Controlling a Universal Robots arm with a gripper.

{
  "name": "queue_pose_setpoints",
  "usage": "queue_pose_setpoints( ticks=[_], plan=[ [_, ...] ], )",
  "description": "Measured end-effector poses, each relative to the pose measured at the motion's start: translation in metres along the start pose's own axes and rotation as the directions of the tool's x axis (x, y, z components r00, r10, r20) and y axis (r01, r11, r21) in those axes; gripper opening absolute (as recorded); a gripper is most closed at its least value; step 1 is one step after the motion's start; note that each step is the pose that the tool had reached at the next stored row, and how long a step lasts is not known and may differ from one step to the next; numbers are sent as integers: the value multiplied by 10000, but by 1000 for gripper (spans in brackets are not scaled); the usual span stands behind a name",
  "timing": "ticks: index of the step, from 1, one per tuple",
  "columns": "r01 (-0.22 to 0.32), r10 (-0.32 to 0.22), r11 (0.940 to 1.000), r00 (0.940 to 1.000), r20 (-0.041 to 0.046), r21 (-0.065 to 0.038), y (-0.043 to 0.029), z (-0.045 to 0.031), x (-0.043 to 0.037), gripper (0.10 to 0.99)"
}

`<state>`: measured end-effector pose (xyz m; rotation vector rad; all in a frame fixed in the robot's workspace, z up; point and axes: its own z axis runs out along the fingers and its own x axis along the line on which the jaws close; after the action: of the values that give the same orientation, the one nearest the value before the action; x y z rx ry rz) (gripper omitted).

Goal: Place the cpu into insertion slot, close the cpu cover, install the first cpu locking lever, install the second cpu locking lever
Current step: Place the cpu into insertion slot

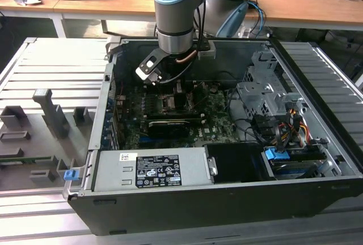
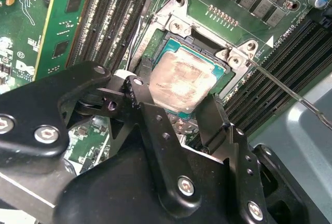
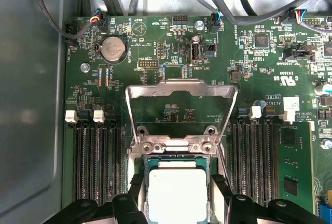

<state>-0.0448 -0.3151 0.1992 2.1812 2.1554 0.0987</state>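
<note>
Holding: the tool (image 2: 173,95) has its two fingers (image 2: 139,93) by opposite edges of the cpu (image 2: 179,81); I judge it spread apart, not clamped on the chip.
Cpu place: directly over the insertion slot (image 2: 199,41), face up and nearly square to the dark frame; whether it is fully down I cannot tell.
Step in hand: placing the cpu into the slot, by my judgement close to its end.
Doing it well: keep the chip flat, line its edges with the slot walls and match the corner to the white triangle mark (image 2: 269,41). Go straight down with no pressing, because the contacts below probably bend easily.
Cover: in the first wrist view the cpu cover (image 3: 181,85) stands raised on its hinge just beyond the slot, out of the way.
Lever: a thin locking lever (image 2: 282,88) stretches away from the slot's corner and is not latched.
Further: memory slots (image 3: 98,167) run on both sides, on the green motherboard (image 3: 171,42).
Farthest: the open computer case (image 1: 198,214) lies on a slatted metal counter (image 1: 51,69).
</note>
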Motion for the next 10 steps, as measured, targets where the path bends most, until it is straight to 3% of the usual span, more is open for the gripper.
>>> queue_pose_setpoints(
  ticks=[6, 10],
  plan=[
    [0, 0, 10000, 10000, -2, 8, 2, -15, 0, 616],
    [1, -1, 10000, 10000, -2, 73, 10, -46, 0, 616]
  ],
)
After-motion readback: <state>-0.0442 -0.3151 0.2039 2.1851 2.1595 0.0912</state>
